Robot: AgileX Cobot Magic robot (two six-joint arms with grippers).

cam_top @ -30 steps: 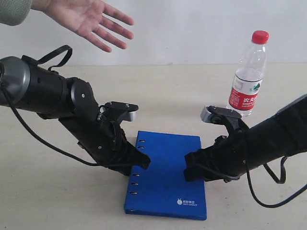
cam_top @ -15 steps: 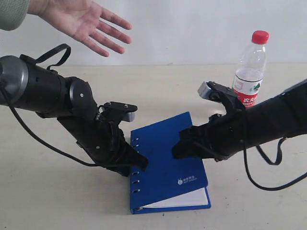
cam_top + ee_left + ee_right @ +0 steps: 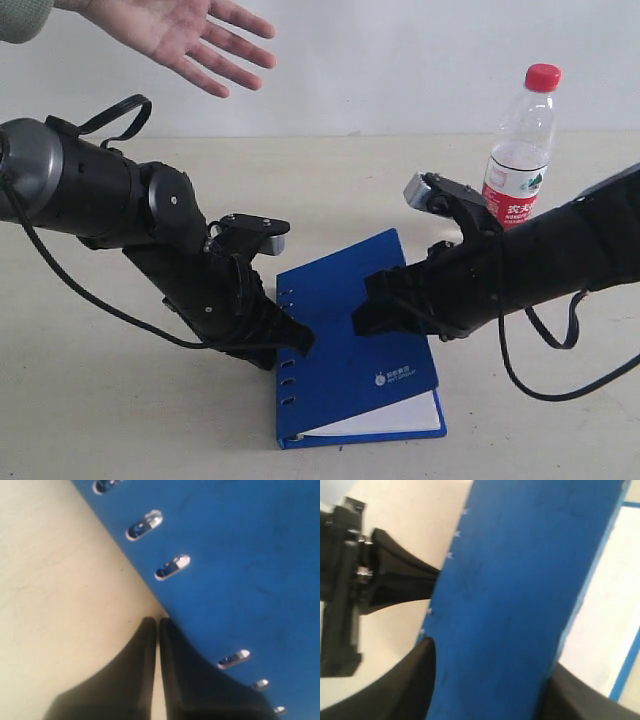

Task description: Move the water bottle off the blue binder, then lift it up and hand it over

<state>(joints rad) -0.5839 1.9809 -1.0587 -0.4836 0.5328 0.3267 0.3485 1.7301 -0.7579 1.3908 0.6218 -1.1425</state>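
Observation:
The blue binder [image 3: 350, 340] lies on the table with its right-hand side tilted up off the white pages [image 3: 385, 418]. My right gripper [image 3: 368, 312] is partly open around that raised blue cover [image 3: 520, 590], with one finger on each side of it. My left gripper [image 3: 298, 340] is shut and holds nothing. Its tips [image 3: 157, 622] rest on the table against the spine edge, beside the row of holes [image 3: 172, 566]. The water bottle [image 3: 518, 160] stands upright on the table behind my right arm, off the binder, with no gripper touching it.
A person's open hand [image 3: 190, 35] hovers palm-up above the table at the back left. My left arm [image 3: 90, 190] and its cable stretch across the left of the table. A pale wall closes the back.
The binder went from flat to tilted: my right gripper raised its right side and swung it leftwards, exposing the white pages. The left gripper stayed at the spine. The hand shifted slightly.

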